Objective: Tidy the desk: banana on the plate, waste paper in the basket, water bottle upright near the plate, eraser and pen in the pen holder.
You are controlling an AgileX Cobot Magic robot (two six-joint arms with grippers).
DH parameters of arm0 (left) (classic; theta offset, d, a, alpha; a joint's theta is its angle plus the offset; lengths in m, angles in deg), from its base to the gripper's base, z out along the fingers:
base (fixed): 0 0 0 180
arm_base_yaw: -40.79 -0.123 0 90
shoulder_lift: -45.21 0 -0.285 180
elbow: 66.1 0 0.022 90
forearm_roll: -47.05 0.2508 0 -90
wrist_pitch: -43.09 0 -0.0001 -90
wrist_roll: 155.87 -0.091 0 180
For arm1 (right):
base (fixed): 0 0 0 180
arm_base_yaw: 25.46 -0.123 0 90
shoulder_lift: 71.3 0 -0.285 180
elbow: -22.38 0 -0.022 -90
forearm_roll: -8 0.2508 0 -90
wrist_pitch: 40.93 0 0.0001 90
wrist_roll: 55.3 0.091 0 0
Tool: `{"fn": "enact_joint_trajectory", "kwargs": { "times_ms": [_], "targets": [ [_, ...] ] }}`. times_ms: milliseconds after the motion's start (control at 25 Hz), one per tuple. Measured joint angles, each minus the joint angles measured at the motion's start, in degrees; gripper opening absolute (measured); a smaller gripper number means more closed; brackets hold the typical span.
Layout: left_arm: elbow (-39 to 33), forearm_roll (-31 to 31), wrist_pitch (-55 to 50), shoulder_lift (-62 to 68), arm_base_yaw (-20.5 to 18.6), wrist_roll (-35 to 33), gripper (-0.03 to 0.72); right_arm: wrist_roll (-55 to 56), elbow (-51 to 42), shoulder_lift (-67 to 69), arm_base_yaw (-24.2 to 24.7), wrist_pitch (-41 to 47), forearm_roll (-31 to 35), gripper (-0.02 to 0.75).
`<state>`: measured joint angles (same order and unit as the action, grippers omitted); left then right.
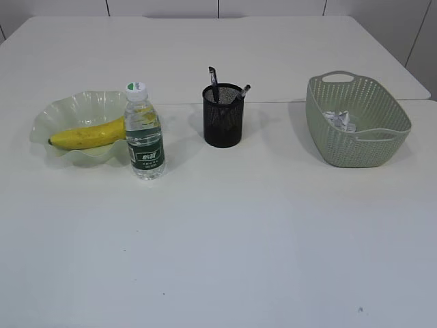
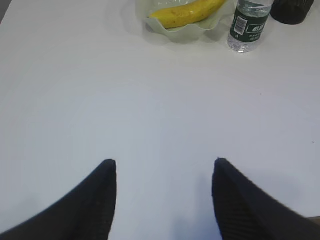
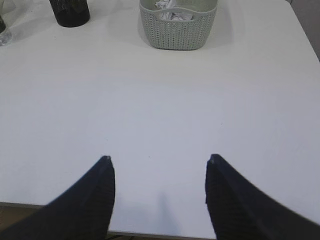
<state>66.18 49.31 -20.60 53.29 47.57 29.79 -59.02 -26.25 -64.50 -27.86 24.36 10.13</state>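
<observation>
**Desk looks tidy; both grippers empty and parted**

Your left gripper and right gripper both hang over bare table, jaws standing well apart with nothing between them. Neither arm shows in the exterior view, so both sit back at the near edge.

The main risk from here is disturbing what already looks finished. The bottle stands upright, just beside the plate and in front of its right rim; it is tall and narrow, so a sweep of the left arm toward the plate could tip it. The pen holder is light mesh and could slide or topple if you brush it.

Check the eraser before you call it done: two dark tips poke out of the holder, and I cannot tell whether an eraser lies inside.

The banana is yellow, with a dark stem end, lying across the plate with its right end behind the bottle. Crumpled white paper sits inside the basket, well to the right.
</observation>
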Motion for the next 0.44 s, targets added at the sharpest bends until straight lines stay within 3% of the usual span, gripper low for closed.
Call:
{"fn": "enact_joint_trajectory", "kwargs": {
  "times_ms": [440],
  "targets": [
    [0.0, 0.0, 0.0, 0.0, 0.0, -0.12, 0.394, 0.0, 0.0, 0.0, 0.0, 0.0, -0.25, 0.433]
  ]
}}
